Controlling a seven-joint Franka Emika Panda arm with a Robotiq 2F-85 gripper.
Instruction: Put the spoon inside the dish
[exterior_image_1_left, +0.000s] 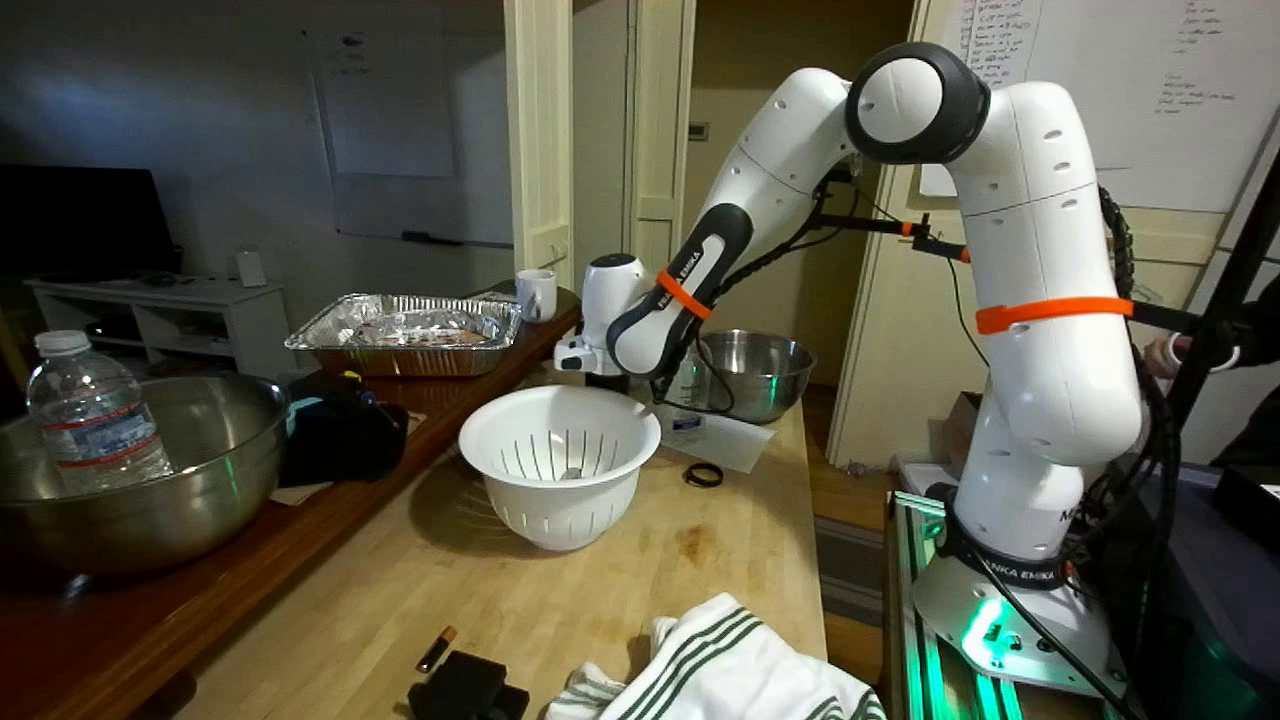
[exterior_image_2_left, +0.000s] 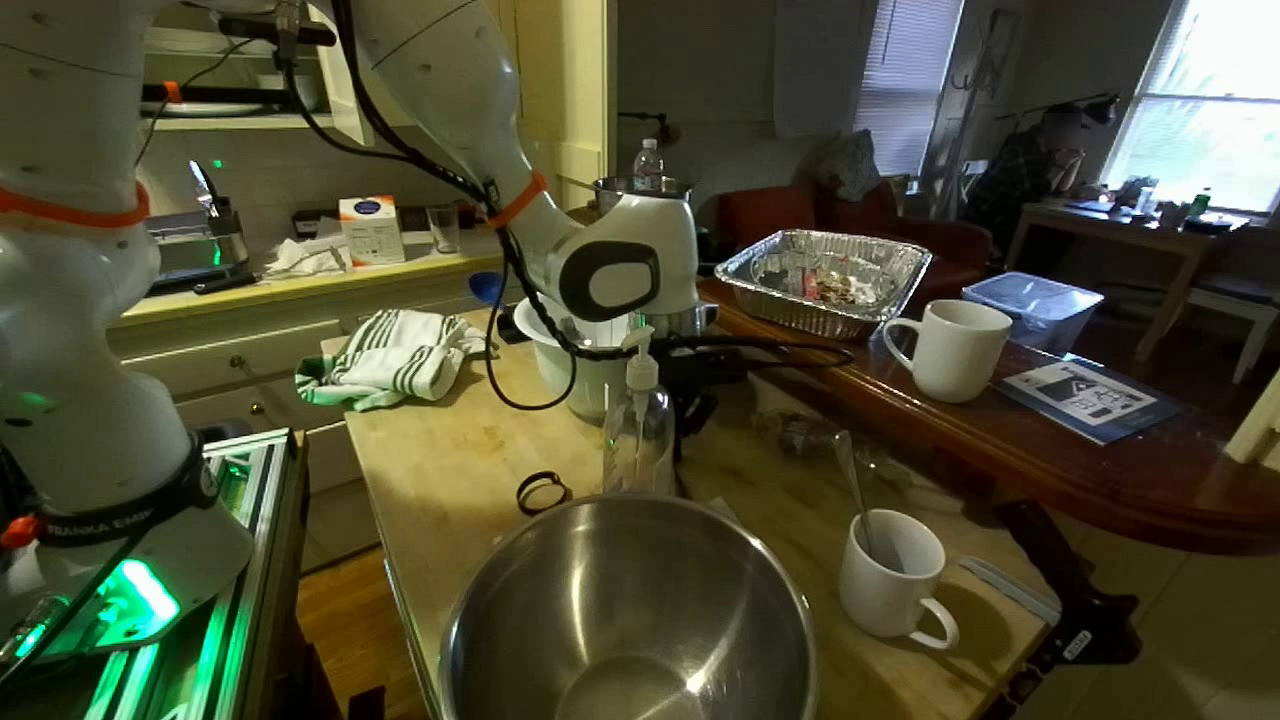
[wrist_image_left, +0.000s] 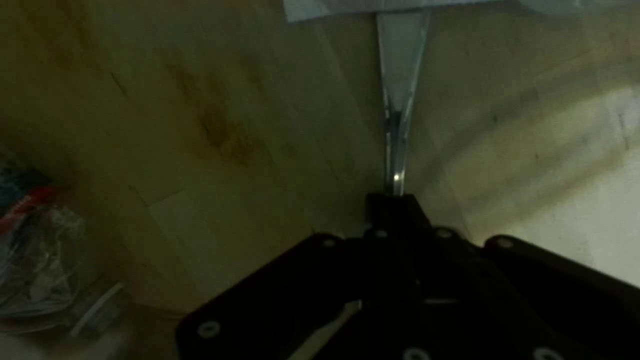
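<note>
The white slotted bowl (exterior_image_1_left: 565, 505), the dish, stands on the wooden table and also shows partly behind the arm in an exterior view (exterior_image_2_left: 575, 380). A small grey thing lies inside it. My gripper (wrist_image_left: 392, 200) is shut on the thin shaft of a metal utensil, taken as the spoon (wrist_image_left: 402, 60), low over the table. The utensil's wider flat end points away and meets the edge of a white paper; the rest is hidden by the jaws and the paper. In the exterior views, the gripper (exterior_image_2_left: 690, 410) is beside the bowl and mostly hidden.
A soap bottle (exterior_image_2_left: 640, 440) and big metal bowl (exterior_image_2_left: 630, 600) stand near the gripper. A mug with a utensil (exterior_image_2_left: 895, 580), black ring (exterior_image_1_left: 703, 475), paper (exterior_image_1_left: 735, 442) and striped towel (exterior_image_1_left: 720, 670) are on the table. A plastic bottle (wrist_image_left: 35, 250) lies beside the gripper.
</note>
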